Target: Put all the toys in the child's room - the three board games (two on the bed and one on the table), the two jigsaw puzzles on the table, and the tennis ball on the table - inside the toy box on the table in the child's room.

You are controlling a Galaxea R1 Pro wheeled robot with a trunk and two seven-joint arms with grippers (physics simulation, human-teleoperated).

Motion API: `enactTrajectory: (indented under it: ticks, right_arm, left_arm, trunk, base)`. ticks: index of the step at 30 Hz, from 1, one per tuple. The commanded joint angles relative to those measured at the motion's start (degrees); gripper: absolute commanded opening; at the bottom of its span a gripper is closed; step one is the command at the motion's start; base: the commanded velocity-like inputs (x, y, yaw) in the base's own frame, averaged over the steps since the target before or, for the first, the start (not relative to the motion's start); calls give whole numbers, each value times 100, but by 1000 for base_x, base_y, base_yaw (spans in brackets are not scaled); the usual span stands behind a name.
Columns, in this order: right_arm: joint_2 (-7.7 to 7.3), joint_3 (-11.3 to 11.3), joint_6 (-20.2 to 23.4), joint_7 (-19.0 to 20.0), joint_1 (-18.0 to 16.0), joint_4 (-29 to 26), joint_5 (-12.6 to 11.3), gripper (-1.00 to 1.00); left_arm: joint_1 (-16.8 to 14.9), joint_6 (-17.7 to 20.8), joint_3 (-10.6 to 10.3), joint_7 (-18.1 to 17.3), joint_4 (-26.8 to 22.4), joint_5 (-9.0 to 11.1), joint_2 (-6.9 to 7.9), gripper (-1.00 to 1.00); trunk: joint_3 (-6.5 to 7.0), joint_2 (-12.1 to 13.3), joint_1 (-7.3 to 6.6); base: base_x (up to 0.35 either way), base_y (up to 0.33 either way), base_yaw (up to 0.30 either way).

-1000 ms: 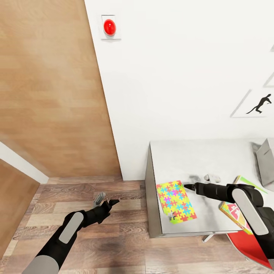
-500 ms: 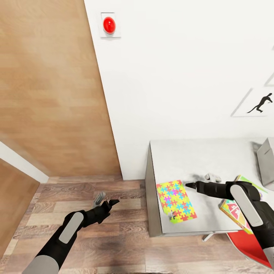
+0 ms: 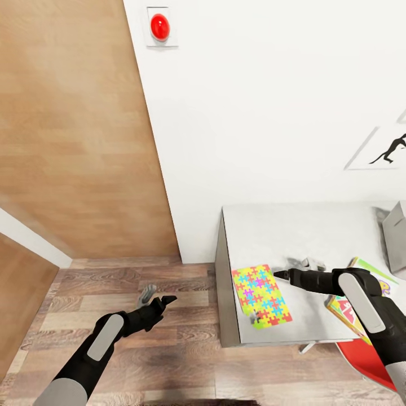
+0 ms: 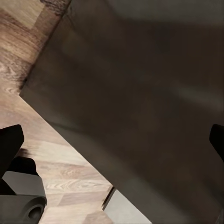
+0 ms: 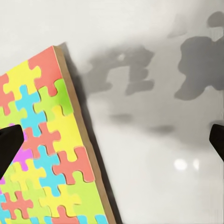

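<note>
A bright multicoloured jigsaw puzzle [image 3: 261,296] lies flat near the left front of the pale table [image 3: 293,237]. My right gripper [image 3: 292,269] hovers open just above the table at the puzzle's far right edge. In the right wrist view the puzzle [image 5: 44,158] lies beside bare table top, between wide-spread fingertips [image 5: 9,144]. A green-yellow-red board game [image 3: 349,310] lies by the right forearm, with another colourful flat box [image 3: 369,272] behind it. The grey toy box [image 3: 396,237] is cut off by the right edge. My left gripper [image 3: 158,298] hangs open over the wood floor, holding nothing.
A white wall with a red button [image 3: 159,27] and a framed picture [image 3: 383,151] stands behind the table. Light wooden doors [image 3: 73,141] fill the left. A red chair [image 3: 366,361] sits under the table's front right. Wood floor [image 3: 169,338] lies left of the table.
The whole picture has shifted slightly upward, so the camera has moved. My right gripper stays at the puzzle's far right edge; the left arm has not moved.
</note>
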Motion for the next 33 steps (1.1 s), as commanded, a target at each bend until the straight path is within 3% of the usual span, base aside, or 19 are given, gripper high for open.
enactTrajectory:
  ticks: [1,19,33]
  right_arm:
    - [-4,7,17,12,-5,-3,16,100]
    - [48,27,17,22,-8,23,-6,100]
    - [117,30,17,23,-9,24,-11,100]
  left_arm:
    - [-3,10,-10,-15,-2,-6,5,100]
    - [-2,10,-9,-15,-2,-4,5,100]
    - [0,10,-4,-23,-2,-6,5,100]
  trunk:
    - [-16,-10,3]
    - [-59,-10,3]
    - [-61,-10,3]
  base:
    - [0,0,0]
    - [0,0,7]
    - [0,0,209]
